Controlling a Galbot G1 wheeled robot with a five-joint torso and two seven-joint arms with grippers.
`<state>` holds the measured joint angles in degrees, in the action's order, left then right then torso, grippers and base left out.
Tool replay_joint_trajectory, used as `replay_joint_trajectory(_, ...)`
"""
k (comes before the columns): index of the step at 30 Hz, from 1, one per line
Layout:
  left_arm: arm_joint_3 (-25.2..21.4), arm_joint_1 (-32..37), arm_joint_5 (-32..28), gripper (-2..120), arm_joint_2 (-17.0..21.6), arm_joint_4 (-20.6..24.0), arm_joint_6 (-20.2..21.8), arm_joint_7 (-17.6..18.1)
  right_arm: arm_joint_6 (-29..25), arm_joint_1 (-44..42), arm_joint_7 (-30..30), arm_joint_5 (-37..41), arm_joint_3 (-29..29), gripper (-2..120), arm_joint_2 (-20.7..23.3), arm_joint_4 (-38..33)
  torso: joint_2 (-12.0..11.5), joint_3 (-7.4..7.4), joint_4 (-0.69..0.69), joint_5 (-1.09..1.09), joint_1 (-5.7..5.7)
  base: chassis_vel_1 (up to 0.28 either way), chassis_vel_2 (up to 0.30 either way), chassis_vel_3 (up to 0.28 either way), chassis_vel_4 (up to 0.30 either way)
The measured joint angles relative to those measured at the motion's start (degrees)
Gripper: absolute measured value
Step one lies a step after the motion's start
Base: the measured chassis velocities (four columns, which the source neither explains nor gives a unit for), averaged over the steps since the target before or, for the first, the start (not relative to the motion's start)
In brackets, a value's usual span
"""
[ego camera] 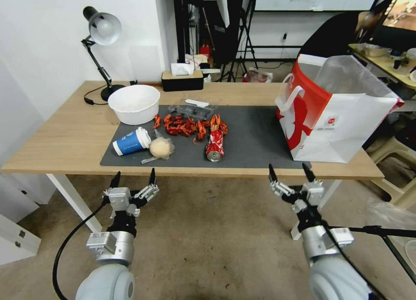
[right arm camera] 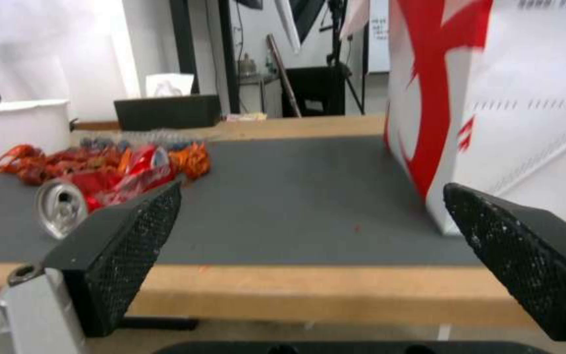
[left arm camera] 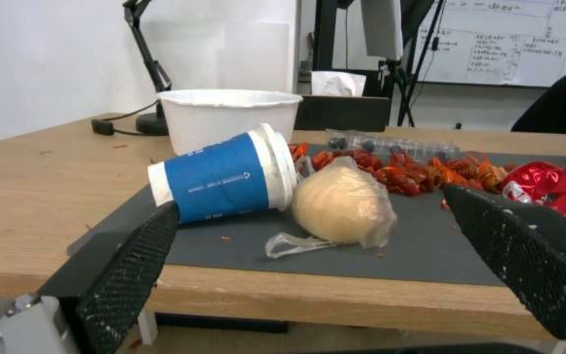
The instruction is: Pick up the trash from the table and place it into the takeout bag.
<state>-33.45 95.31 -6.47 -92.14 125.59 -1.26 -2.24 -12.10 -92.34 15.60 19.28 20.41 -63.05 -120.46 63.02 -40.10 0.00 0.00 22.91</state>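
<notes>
On the dark grey mat of the light-wood bench sits all the trash. White round bowl at the mat's far-left corner, partly off it, rim up. Blue paper cup with white lid lies on its side on the mat just near-side of the bowl, lid end touching a beige plastic-wrapped wad, round, with a loose film tail. Red-orange shell leftovers strewn in a band across the mat's middle, behind the wad; a clear plastic tray with a white utensil lies just behind them. Crushed red can lies on the mat touching the leftovers' right end, silver top facing the near edge. Takeout bag stands upright at the mat's right end, mouth open, red side facing the mat, white front with small red logo, white strap handle. Left gripper hangs off the bench's near edge, level with the cup, jaws spread, nothing held. Right gripper hangs off the near edge beside the bag's near corner, jaws spread, nothing held.
</notes>
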Motion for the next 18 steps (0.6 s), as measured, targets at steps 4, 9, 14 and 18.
replay_joint_trajectory(4,-0.1,0.0,0.0,100,0.0,0.0,0.0,0.0,0.0,0.5,0.2,0.0,-0.5,99,-0.4,0.2,0.0,0.0,0.0,0.0,0.0,0.0,0.0,0.0,0.0)
replay_joint_trajectory(9,-0.1,0.0,0.0,100,0.0,-0.1,0.0,0.0,0.6,1.6,0.9,0.4,-1.1,99,-0.3,0.0,0.0,0.0,-0.01,0.0,0.0,0.0,0.0,0.0,0.0)
replay_joint_trajectory(14,-0.2,0.1,0.0,100,0.0,-0.1,0.0,0.0,2.9,4.8,2.7,2.8,-3.3,99,0.0,-1.4,0.0,0.0,0.0,-0.01,0.01,0.0,0.0,0.0,0.0)
replay_joint_trajectory(18,-0.3,0.1,0.0,100,0.0,0.0,0.0,0.0,5.9,9.2,5.5,5.0,-6.4,99,0.4,-1.9,0.0,0.0,0.0,0.0,0.0,0.0,0.0,0.0,0.0)
